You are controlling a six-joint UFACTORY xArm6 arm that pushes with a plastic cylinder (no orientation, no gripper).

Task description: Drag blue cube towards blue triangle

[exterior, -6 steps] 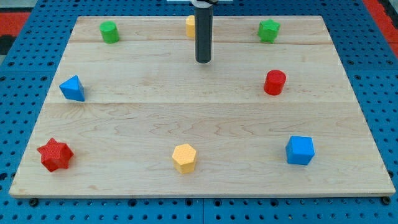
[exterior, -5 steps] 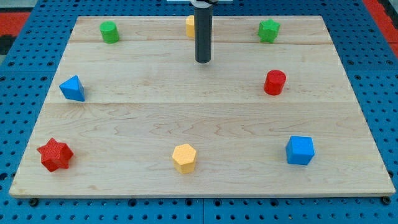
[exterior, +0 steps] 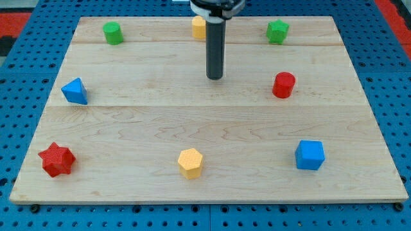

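Blue cube (exterior: 310,154) and blue triangle (exterior: 75,91) are unmoved; my tip (exterior: 215,77) has been shifted toward the camera, touching nothing; no hand is fitted.

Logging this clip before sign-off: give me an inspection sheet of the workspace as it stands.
Surface: wooden board on blue pegboard.
Job's things: blue cube at the view's lower right; blue triangle at the left, far apart.
Clutter: red cylinder, red star, yellow hexagon, yellow block, two green blocks.
Grippers: my tip touches no block.
Cables: nothing seen.
Surroundings: red mat corners.
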